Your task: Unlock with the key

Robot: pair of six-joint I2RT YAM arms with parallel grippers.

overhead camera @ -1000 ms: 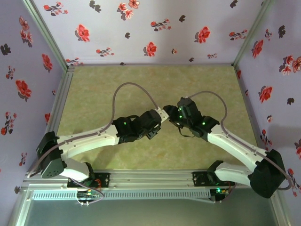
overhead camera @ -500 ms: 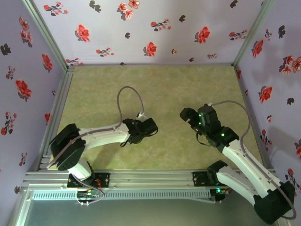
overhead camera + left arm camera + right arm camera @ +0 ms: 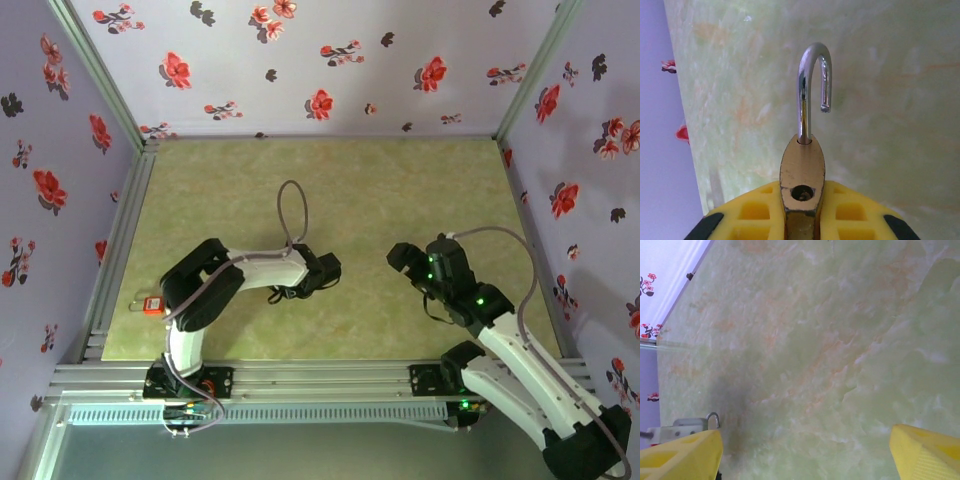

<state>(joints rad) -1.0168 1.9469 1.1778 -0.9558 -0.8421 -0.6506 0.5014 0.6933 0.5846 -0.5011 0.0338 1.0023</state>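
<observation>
Holding: left tool (image 3: 802, 220) is clamped on brass padlock (image 3: 802, 165) | shackle (image 3: 812, 75) is sprung free | right tool (image 3: 802, 452) is spread apart, empty | key cannot be located | risk: padlock may be dropped onto worktop (image 3: 815, 340) if grip slackens, shackle re-latched by impact.

Right claw (image 3: 804, 434) spread wide over green marbled table (image 3: 815, 340).

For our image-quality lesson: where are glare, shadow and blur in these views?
Left wrist: glare streaks along the shackle of the sharp padlock. Right wrist: yellow fingers blurred, a dim shadow on the table beside one. Top external: even light, faint shadows under the left arm.
</observation>
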